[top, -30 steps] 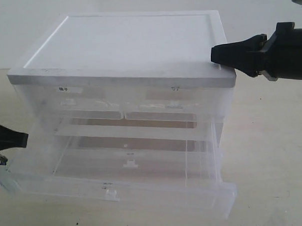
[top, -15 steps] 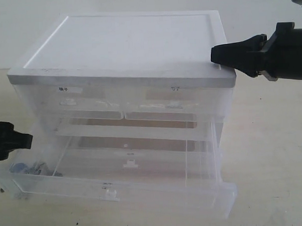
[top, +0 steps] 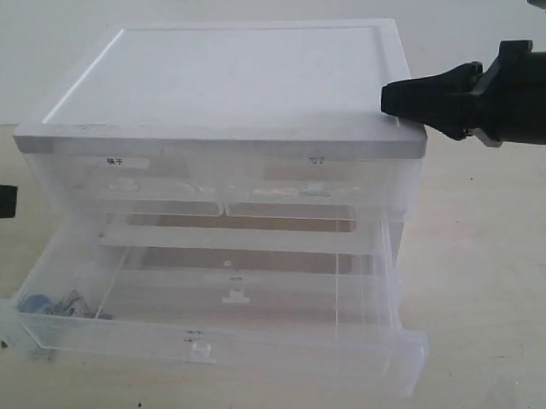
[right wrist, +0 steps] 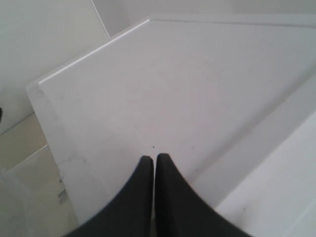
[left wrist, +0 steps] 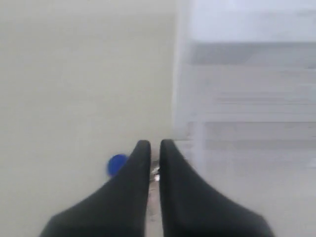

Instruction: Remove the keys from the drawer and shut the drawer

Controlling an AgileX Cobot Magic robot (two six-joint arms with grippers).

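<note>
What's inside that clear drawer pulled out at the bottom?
Nothing that I can see; the keys with a blue fob lie on the table, left of the drawer. Its rear, under the cabinet, is too hazy to judge.

Translucent clear-plastic drawer (top: 288, 344), lowest of the stack, pulled wide open toward the counter's near edge, silver-grey keys (top: 67, 307) with round blue fob (top: 33, 304) lying flat on the table at its left

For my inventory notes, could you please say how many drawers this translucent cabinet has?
4: two half-width translucent drawers side by side on top, the full-width clear-plastic drawer pulled open, and another full-width drawer shut behind it.
</note>
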